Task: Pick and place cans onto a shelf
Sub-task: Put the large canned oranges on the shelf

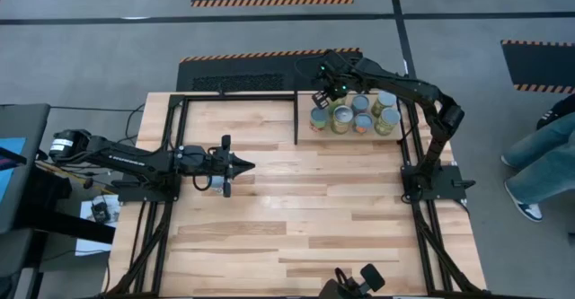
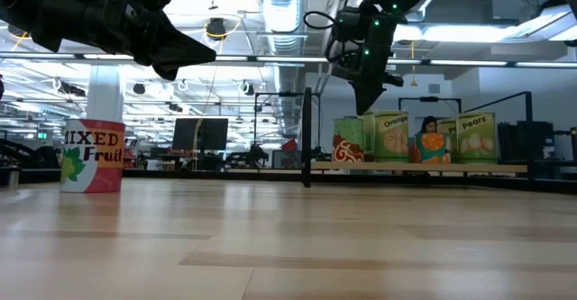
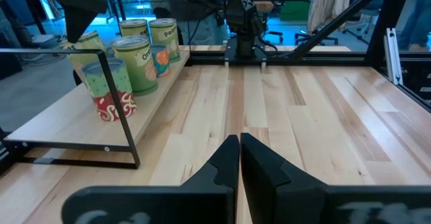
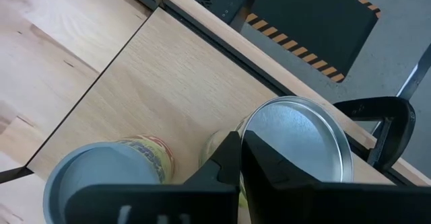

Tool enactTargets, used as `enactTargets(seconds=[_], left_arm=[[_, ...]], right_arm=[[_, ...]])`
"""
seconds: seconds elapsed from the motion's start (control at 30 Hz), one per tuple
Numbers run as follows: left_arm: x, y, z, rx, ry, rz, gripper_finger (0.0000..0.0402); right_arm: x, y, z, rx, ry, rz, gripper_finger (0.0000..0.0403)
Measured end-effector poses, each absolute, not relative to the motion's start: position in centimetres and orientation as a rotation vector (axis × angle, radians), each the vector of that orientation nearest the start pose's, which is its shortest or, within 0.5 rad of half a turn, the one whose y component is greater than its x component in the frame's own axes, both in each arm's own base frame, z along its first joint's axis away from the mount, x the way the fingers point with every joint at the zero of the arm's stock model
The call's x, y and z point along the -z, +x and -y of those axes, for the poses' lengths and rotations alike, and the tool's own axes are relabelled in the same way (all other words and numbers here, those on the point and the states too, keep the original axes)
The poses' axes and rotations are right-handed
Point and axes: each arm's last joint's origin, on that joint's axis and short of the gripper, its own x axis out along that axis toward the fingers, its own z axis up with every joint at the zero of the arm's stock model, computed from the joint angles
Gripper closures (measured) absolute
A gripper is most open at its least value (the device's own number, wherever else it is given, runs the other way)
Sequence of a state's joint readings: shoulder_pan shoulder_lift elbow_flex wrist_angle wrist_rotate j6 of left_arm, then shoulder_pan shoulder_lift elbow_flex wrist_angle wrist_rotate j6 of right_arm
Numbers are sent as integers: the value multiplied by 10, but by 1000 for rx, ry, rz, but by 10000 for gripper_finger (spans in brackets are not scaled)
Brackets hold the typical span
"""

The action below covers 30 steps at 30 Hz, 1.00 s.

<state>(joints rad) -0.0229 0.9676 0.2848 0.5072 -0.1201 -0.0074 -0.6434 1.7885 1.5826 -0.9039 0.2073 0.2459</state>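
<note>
Judging from the near side outward, one red-and-white Mixed Fruit can (image 2: 92, 156) waits on the planked wooden tabletop (image 1: 305, 209) at nine o'clock, beside the clenched, empty left hand (image 1: 241, 164) held level above the boards. At one o'clock, six or so silver-topped tins (image 1: 342, 117) already stand on the light plywood shelf (image 4: 168, 89); the right hand (image 2: 368, 97) hangs pointing down over them, fingers nearly together, grasping nothing.

Can on table (image 2: 92, 156): "MIXED Fruit". Shelf cans: "Orange" (image 2: 391, 138), "Pears" (image 2: 475, 138).
</note>
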Motion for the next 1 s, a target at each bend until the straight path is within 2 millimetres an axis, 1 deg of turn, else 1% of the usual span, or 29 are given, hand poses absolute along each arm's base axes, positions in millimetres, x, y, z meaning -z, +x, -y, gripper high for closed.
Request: enactTargets(seconds=[0.1,0.33,0.67,0.8,0.93,1.0], left_arm=[[-196,193,1,-98,5,-175,395],[-196,193,1,-98,4,-175,395],[-196,193,1,-98,4,-175,395],[-196,193,1,-98,5,-175,395],[-196,193,1,-97,5,-175,395],[-196,193,1,-97,4,-175,395]], right_arm=[[-284,294,228,897,454,-1020,373],[-284,294,228,897,454,-1020,344],[-284,294,228,883,428,-1025,341],[-285,297,226,856,387,-1027,351],[-284,294,229,848,373,-1045,389],[-284,292,231,857,377,-1047,394]])
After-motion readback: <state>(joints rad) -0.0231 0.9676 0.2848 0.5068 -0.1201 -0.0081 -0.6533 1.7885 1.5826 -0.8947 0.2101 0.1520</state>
